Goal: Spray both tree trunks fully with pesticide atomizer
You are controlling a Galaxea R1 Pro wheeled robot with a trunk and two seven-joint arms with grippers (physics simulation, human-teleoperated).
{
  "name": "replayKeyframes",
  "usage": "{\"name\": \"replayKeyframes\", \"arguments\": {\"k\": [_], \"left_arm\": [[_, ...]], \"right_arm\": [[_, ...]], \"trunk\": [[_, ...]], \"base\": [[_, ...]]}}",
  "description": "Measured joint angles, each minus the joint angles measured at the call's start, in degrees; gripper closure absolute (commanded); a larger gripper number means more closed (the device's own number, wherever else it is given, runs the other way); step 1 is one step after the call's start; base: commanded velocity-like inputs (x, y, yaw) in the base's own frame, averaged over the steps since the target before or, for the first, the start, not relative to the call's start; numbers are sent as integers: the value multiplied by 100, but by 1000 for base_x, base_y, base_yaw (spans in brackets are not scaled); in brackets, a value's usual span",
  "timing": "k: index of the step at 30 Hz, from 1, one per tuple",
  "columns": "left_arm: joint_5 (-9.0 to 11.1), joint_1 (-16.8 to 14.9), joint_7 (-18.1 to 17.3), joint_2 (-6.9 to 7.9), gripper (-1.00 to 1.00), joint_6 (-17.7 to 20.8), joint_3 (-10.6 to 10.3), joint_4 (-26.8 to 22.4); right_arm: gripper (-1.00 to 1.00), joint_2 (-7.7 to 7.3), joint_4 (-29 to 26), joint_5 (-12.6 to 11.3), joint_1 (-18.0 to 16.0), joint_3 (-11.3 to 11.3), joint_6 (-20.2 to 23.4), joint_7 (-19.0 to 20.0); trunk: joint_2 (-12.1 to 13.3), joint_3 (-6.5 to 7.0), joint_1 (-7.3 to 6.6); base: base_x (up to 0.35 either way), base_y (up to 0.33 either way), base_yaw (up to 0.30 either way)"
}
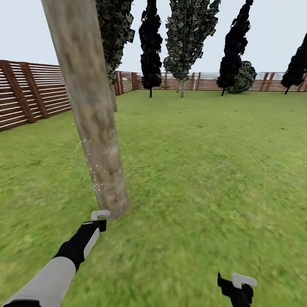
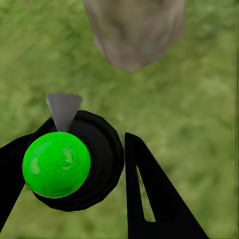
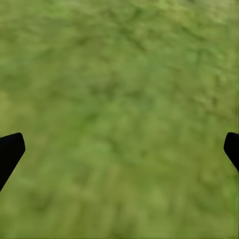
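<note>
Gripped in my left hand [image 2: 79, 164], the atomizer [image 2: 57, 164] shows in the left wrist view as a black round body with a bright green top, a pale grey nozzle pointing toward the base of the trunk [image 2: 133, 32]. The black fingers [image 2: 149, 199] sit on either side of the bottle, pinching it. From the head camera the left hand [image 1: 97, 219] hangs low over the grass [image 1: 204, 170], just beside the foot of the trunk [image 1: 91, 115], the pale gripper piece at its tip. Fine pale specks dot the trunk's lower left flank, which I read as spray landing; the upper trunk looks bare of them. My right hand [image 1: 238, 288] idles low at the lower right, spread wide over lawn with nothing between its fingers [image 3: 10, 152].

I judge the bottle to be light, rigid and smooth-sided, so it could twist or slip in a two-finger pinch if I swing the arm fast. The sound hold is across the round body below the trigger head, as now, keeping the nozzle free and aimed. Coverage looks far from complete: this trunk needs passes higher up and around its sides. A second mottled-trunk tree [image 1: 187, 38] stands well apart near the fence [image 1: 34, 96], not yet treated as far as I can tell.
</note>
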Motion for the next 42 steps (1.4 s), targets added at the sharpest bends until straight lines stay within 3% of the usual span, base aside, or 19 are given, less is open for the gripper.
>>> {"name": "replayKeyframes", "arguments": {"k": [6, 18, 26, 42], "left_arm": [[0, 0, 0, -18, 100, -14, 0, 0], [0, 0, 0, 8, 100, -6, 2, 0], [0, 0, 0, 19, 100, -6, 3, 0], [1, 0, 0, 36, 100, 4, 9, 0]], "right_arm": [[-100, 0, 0, 0, 1, 0, 0, -1], [-100, 0, 0, 0, -2, 0, 0, 0], [-100, 0, 0, 0, -2, 0, 0, -1], [-100, 0, 0, 0, -1, 0, 0, 0]], "trunk": [[0, 0, 0], [0, 0, 0], [0, 0, 0], [0, 0, 0]], "base": [[31, -270, 40], [87, -273, 260], [164, -262, 41], [184, -261, 262]]}}
